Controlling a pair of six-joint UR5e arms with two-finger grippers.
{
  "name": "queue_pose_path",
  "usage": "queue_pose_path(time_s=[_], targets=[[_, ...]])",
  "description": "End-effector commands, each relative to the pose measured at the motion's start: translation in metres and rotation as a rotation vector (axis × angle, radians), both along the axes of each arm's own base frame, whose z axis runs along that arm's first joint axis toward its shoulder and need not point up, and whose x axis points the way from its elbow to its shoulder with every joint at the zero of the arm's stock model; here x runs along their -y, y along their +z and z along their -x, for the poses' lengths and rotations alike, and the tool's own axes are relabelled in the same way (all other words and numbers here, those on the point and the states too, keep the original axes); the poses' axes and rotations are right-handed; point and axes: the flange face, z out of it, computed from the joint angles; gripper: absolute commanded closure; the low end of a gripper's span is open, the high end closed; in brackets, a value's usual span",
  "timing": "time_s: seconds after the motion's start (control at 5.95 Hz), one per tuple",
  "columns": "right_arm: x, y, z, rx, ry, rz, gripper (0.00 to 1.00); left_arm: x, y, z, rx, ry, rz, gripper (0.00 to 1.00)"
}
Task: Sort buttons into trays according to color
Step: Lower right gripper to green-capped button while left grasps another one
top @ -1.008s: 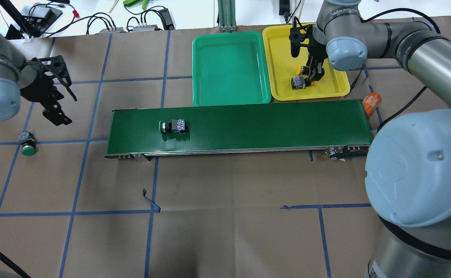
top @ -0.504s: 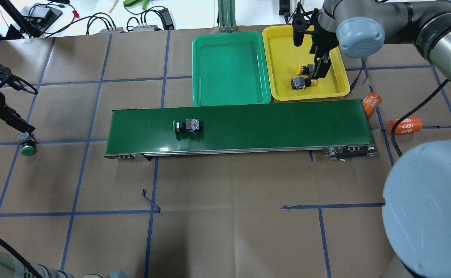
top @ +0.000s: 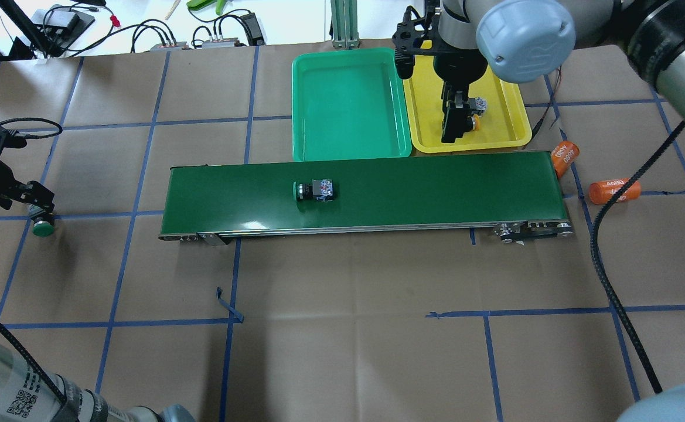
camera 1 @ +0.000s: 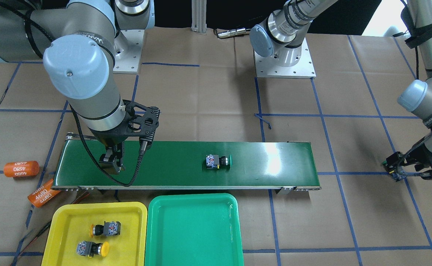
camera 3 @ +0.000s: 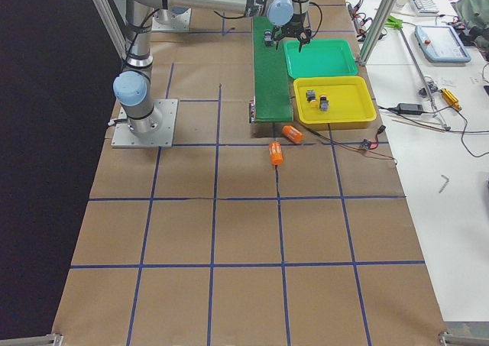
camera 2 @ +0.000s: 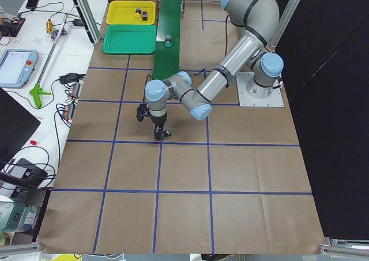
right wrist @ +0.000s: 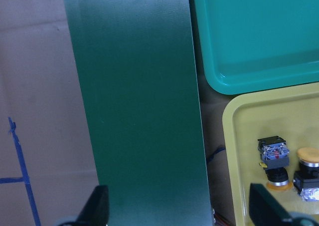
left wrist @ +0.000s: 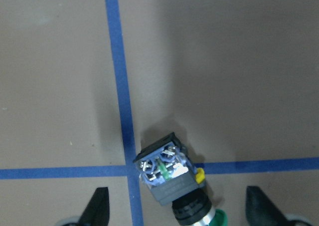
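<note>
The yellow tray [camera 1: 127, 244] and the green tray [camera 1: 193, 236] sit just beside each other along the conveyor belt [camera 1: 171, 162]. In the yellow tray a yellow button [camera 1: 106, 229] and a second yellow button [camera 1: 92, 248] lie on their sides, close together, caps pointing opposite ways. A green button [camera 1: 218, 161] lies on its side near the belt's middle. Another green-capped button [left wrist: 177, 186] lies tilted on the paper-covered table [top: 342, 328] at a blue tape crossing, well apart from the belt.
</note>
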Motion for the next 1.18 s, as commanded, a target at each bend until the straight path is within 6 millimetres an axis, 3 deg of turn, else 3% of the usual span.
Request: queue_pose_path(time_s=[0.0, 0.17, 0.34, 0.5, 0.67, 0.84, 1.01], targets=[[-0.012, -0.009, -0.005, -0.004, 0.027, -0.055, 0.0, 0.002, -0.014, -0.003, -0.002, 0.016, -0.002, 0.12], [-0.023, -0.018, -0.006, 0.003, 0.025, -0.065, 0.0, 0.002, -0.016, -0.002, -0.004, 0.011, -0.007, 0.3], [-0.025, -0.036, -0.015, 0.068, 0.021, -0.056, 0.0, 0.001, -0.017, -0.002, -0.006, 0.002, -0.01, 0.62], [-0.027, -0.056, -0.033, 0.108, 0.016, -0.017, 0.0, 0.002, -0.014, -0.002, -0.002, -0.032, -0.011, 0.87], [-0.039, -0.081, -0.06, 0.108, 0.014, -0.008, 0.0, 0.007, 0.009, 0.007, 0.021, -0.102, 0.01, 0.98], [-0.046, -0.107, -0.071, 0.109, 0.023, -0.001, 0.0, 0.007, 0.04, 0.021, 0.043, -0.193, 0.031, 1.0], [-0.05, -0.135, -0.07, 0.112, 0.033, 0.008, 0.0, 0.011, 0.076, 0.06, 0.071, -0.363, 0.043, 1.0]])
